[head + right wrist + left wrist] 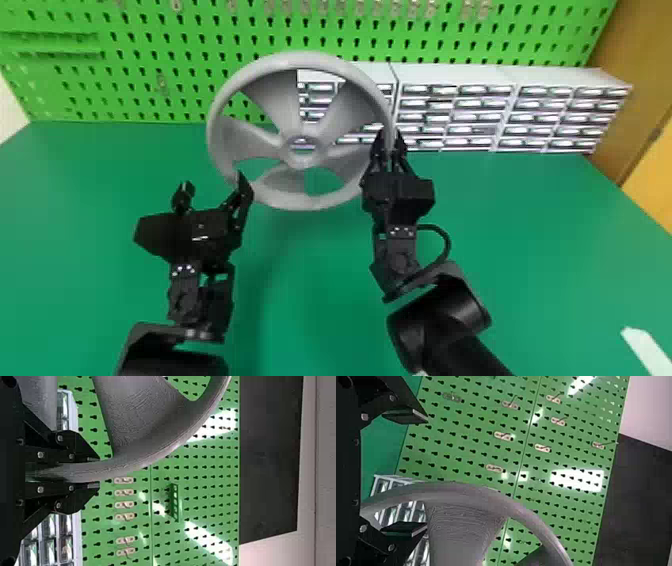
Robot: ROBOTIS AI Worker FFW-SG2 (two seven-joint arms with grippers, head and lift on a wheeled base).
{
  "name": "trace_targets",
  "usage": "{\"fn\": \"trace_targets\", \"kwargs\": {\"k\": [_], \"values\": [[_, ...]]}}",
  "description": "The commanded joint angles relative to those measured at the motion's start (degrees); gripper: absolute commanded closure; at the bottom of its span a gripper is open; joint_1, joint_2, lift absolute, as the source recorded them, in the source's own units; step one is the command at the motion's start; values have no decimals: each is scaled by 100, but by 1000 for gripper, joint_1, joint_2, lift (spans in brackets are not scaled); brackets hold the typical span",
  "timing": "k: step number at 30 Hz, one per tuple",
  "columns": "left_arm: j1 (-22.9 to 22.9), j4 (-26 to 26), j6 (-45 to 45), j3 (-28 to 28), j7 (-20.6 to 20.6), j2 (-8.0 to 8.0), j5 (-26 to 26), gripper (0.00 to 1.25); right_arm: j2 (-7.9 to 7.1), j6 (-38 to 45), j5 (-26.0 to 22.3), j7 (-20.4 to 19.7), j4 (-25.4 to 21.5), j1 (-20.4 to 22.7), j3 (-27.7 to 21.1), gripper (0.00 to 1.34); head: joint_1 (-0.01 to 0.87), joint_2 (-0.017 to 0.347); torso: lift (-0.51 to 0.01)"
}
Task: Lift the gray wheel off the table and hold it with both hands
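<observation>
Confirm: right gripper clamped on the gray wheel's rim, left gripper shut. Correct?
Not quite: the left gripper is open, its fingers spread wide apart in the head view. The right gripper is indeed clamped on the gray wheel's rim.

Left arm (172, 357) up from bottom edge, left gripper (213, 181) pointing forward, fingers spread wide. Right arm (440, 320) slanting inward to wrist (397, 255), right gripper (391, 138) farther forward, fingers drawn close together.
</observation>
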Motion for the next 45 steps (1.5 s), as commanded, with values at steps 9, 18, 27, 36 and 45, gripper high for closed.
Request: {"fn": "trace_targets", "kwargs": {"k": [9, 18, 27, 36, 45], "values": [[-409, 548, -376, -215, 246, -9, 110, 323, 5, -22, -8, -18, -15, 0, 49, 1219, 711, 15, -98], [-479, 688, -402, -232, 307, -9, 215, 323, 5, -40, 1, -35, -15, 0, 58, 1219, 711, 15, -98], [-523, 759, -411, -294, 307, -9, 286, 335, 5, -101, 1, -35, -24, 0, 84, 1219, 711, 15, -98], [-576, 776, -411, -417, 307, -9, 356, 651, 5, -110, 1, -35, -24, -9, 93, 1217, 711, 15, -98], [-576, 768, -551, -610, 782, -18, 286, 880, 5, -101, 62, -114, -24, -9, 84, 1217, 711, 15, -98]]}}
